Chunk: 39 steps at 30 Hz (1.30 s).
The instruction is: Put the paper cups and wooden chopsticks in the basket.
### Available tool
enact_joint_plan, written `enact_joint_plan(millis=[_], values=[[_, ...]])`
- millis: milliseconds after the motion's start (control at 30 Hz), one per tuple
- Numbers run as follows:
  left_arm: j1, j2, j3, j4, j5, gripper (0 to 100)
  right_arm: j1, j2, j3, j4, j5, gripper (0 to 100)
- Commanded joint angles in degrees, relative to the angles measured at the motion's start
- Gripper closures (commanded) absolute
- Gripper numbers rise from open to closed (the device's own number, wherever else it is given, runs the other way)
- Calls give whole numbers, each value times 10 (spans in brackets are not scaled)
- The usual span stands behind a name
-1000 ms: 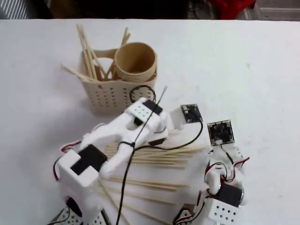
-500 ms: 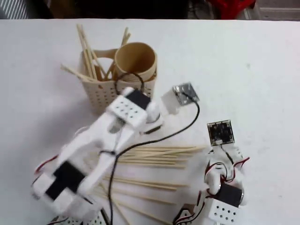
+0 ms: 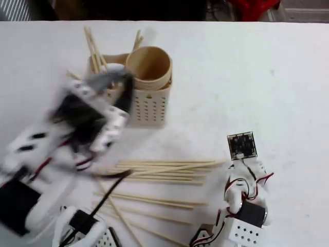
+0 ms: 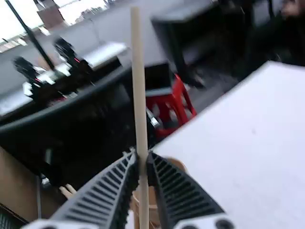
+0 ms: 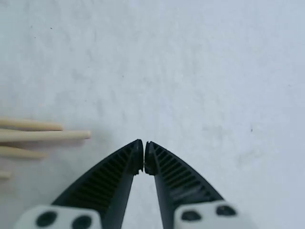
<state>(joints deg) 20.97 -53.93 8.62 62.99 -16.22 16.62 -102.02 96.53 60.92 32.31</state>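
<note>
- Left gripper (image 4: 142, 161): jaws clamped on a single pale wooden chopstick (image 4: 137, 81). The stick stands upright between the tips and runs well past them.
- Left arm (image 3: 82, 121): over the left side of the white table (image 3: 257, 77), with its front end at the left half of the white perforated plastic basket (image 3: 146, 108).
- Basket contents: stacked tan paper cups (image 3: 149, 66) in the right part, and a bunch of wooden chopsticks (image 3: 93, 47) standing tilted in the left part.
- Loose wooden chopsticks (image 3: 169, 170): fanned flat on the table between the basket and the arm bases.
- Right gripper (image 5: 144, 156): jaws together, tips touching, low over bare table. The ends of the loose sticks lie just beside it.
- Right arm (image 3: 241, 206): folded at the near right edge.
</note>
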Motion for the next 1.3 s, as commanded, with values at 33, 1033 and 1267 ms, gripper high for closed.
enact_joint_plan(millis=[33,1033,1267], values=[[-76,-6,55,-195,65,976,4,-6,4,1,3,974],[-197,221,124,-320,146,858,4,-6,4,1,3,974],[-191,138,0,-73,145,858,4,-6,4,1,3,974]])
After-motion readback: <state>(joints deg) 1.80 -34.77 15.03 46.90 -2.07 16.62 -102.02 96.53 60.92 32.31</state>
